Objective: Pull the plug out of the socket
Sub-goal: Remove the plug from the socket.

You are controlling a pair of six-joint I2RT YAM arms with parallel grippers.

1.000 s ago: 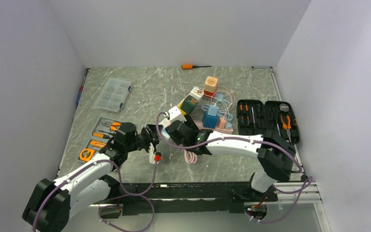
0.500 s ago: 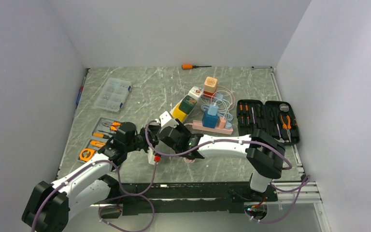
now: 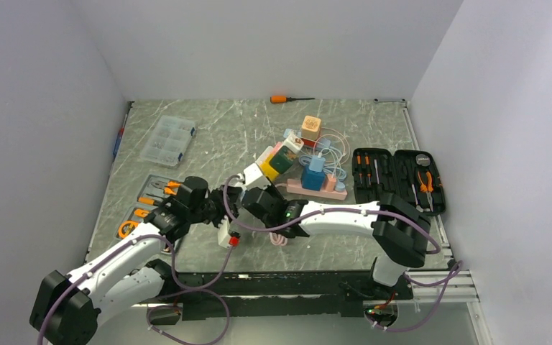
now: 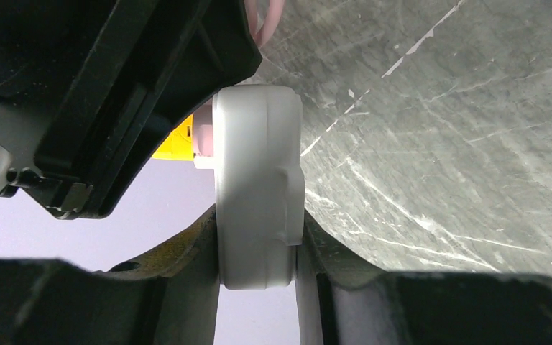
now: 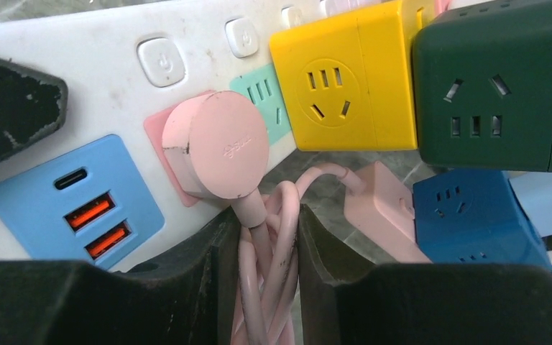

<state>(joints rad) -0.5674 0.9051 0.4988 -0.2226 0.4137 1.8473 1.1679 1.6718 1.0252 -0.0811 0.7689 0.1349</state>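
- The table (image 3: 208, 136) is seen as a grey marbled surface, walled in on 3 sides
- An open tool case (image 3: 399, 178) is laid along the right edge of the table
- A white power strip (image 3: 251, 172) is held off the table near the middle, slanted from the near edge toward the far right corner; 1 end is clamped between the jaws of the left gripper (image 4: 259, 287), with a finger pressed against each flat side
- A clear parts box (image 3: 167, 140) is set near the left edge, toward the far left corner
- The right gripper (image 5: 267, 237) is placed just under the pink plug (image 5: 219, 147); its jaws are drawn in on the pink cable (image 5: 259, 287), whose strands fill the gap between the 2 fingers
- A yellow cube adapter (image 5: 345, 90) and a green cube adapter (image 5: 489, 86) are seen plugged into the strip, touching each other
- The pink plug is seated in a pink socket of the strip, between a blue USB panel (image 5: 79, 198) and the yellow cube adapter
- An orange-handled screwdriver (image 3: 287, 98) is laid at the far edge
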